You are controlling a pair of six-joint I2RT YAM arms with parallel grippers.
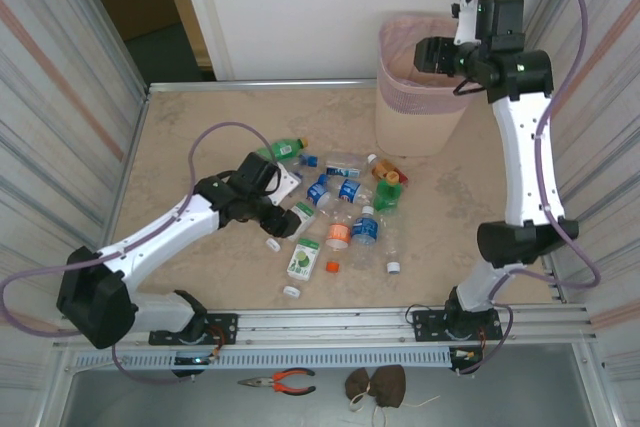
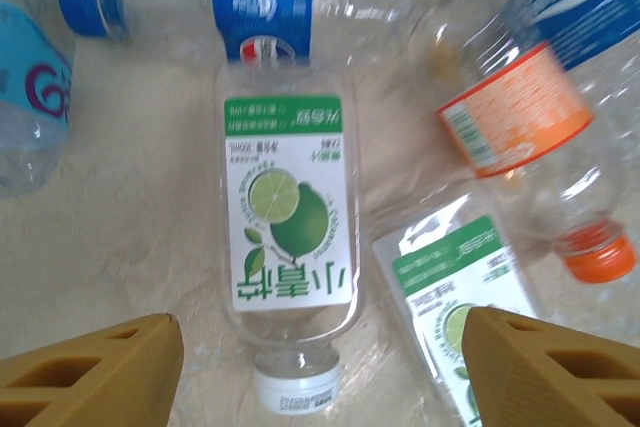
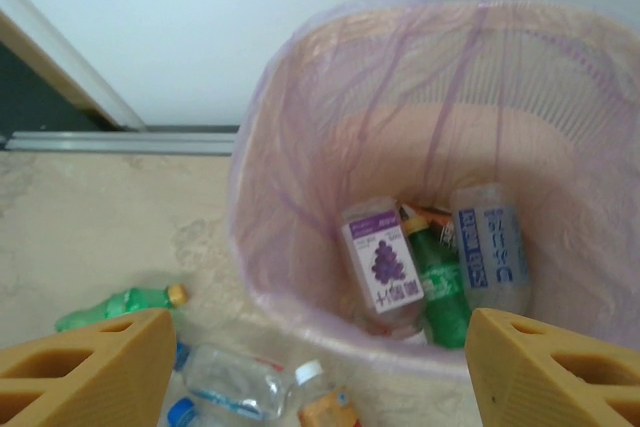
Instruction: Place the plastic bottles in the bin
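Several plastic bottles [image 1: 345,197] lie in a loose heap mid-table. My left gripper [image 1: 283,215] hangs low over the heap's left side, open. In the left wrist view a clear lime-label bottle [image 2: 288,209] lies between the yellow fingertips [image 2: 95,367], its white cap [image 2: 295,387] toward me, touching neither pad. A second lime-label bottle [image 2: 455,297] lies by the right finger. My right gripper [image 1: 435,55] hovers open over the bin [image 1: 420,97], holding nothing. Inside the bin [image 3: 300,197] lie a grape-label bottle [image 3: 382,265], a green bottle [image 3: 440,292] and a blue-lettered clear bottle [image 3: 490,247].
Caps on their bottles lie near the heap's front. A green bottle [image 1: 283,150] lies at the heap's back left. Pliers [image 1: 283,380] and a dark cloth bundle [image 1: 377,384] sit below the front rail. Corrugated panels wall both sides.
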